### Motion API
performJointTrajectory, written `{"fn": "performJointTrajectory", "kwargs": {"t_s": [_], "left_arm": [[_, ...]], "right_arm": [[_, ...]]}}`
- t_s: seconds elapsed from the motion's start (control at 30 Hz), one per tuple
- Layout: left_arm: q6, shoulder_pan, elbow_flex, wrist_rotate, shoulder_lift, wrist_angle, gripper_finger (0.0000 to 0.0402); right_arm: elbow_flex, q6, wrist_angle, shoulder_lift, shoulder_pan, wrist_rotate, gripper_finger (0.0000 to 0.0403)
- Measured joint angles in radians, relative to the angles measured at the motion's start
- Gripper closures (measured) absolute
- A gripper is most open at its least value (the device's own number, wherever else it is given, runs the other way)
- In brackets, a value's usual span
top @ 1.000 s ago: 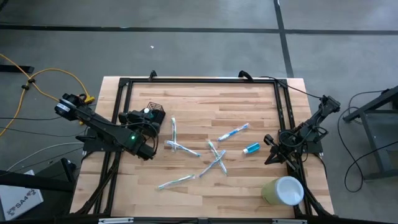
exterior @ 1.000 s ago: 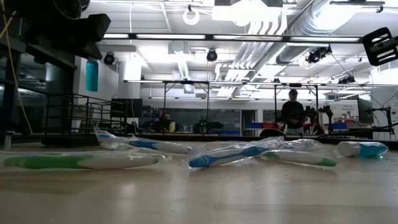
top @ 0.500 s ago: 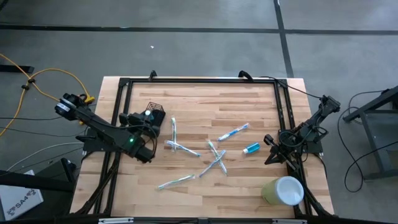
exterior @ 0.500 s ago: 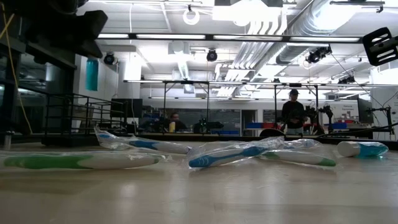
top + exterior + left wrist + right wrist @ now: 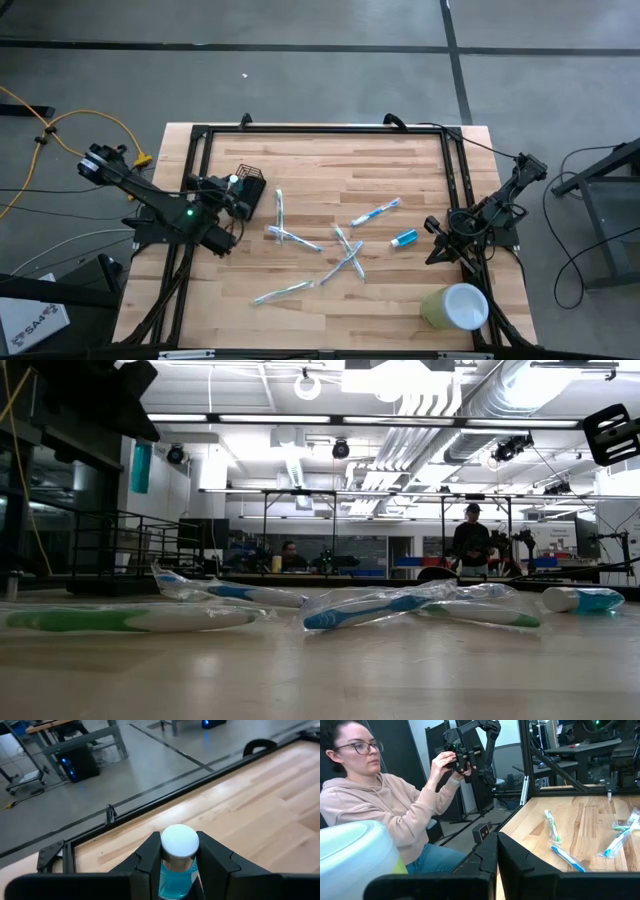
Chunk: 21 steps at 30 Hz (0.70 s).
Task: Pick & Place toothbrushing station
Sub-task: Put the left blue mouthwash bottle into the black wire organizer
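- L gripper point(image 5: 179, 870) is clamped on a small blue bottle w/ white cap point(image 5: 179, 841), cap up between my fingers point(image 5: 150, 855).
- In high view L gripper point(image 5: 232, 192) sits left-centre of frame, right over/beside the toothbrushing station point(image 5: 248, 189), the black mesh cup near the table's point(image 5: 330, 160) left rail. Can't tell if bottle touches the mesh.
- Key relation: cup lies just right of my claw in high view, basically under the tip. Cup is boxy, long axis runs steeply from upper right to lower left seen from above; mouth looks to face up, not certain.
- L arm is the near one by far; R is well apart across the table.
- L arm pose: runs from upper left of frame diagonally down-right, then wrist folds back up toward the cup.
- R gripper point(image 5: 433, 252) parked at right rail, fingers shut, holding nothing. Pale green cup point(image 5: 455, 306) sits lower right, near it.
- Wrapped toothbrushes point(image 5: 280, 212) scattered mid-table, right of the mesh cup.
- My guess: next is lowering the bottle into the cup; risk is catching the rim.
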Motion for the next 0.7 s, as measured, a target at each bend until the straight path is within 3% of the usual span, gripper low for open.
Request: {"fn": "performJointTrajectory", "kwargs": {"t_s": [0.17, 0.43, 0.7], "left_arm": [[0.133, 0.0, -0.027, 0.029, -0.068, 0.073, 0.0313], [0.318, 0.0, -0.174, 0.028, -0.263, 0.254, 0.0313], [0.773, -0.003, -0.274, 0.091, -0.522, 0.55, 0.0313]], "right_arm": [[0.0, 0.0, 0.0, 0.0, 0.0, 0.0, 0.0401], [0.0, 0.0, 0.0, 0.0, 0.0, 0.0, 0.0401], [0.0, 0.0, 0.0, 0.0, 0.0, 0.0, 0.0401]]}}
